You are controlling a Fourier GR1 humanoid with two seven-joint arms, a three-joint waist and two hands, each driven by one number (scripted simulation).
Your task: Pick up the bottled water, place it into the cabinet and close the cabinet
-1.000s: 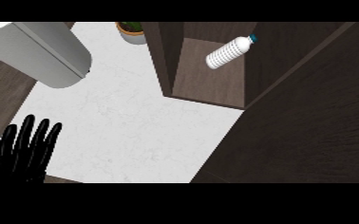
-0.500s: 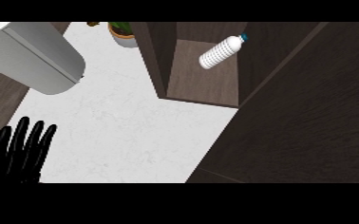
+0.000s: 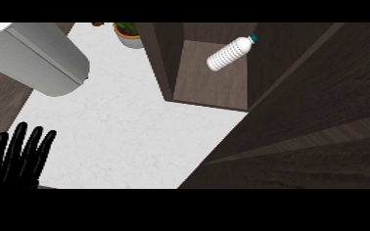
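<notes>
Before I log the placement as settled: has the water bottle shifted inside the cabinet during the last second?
Cannot tell. The water bottle sits slightly further left in the head view, but the cabinet and plant pot shifted too, so the view moved.

A kitchen: a white marble counter point(image 3: 130, 127) runs between dark wood fronts, with an open dark wood cabinet point(image 3: 209, 78) in the upper middle, a grey appliance point(image 3: 43, 58) far left, and a potted plant point(image 3: 128, 33) beyond.

White ribbed bottled water point(image 3: 229, 54), blue cap, lying tilted inside open dark-wood cabinet point(image 3: 209, 80)
</notes>
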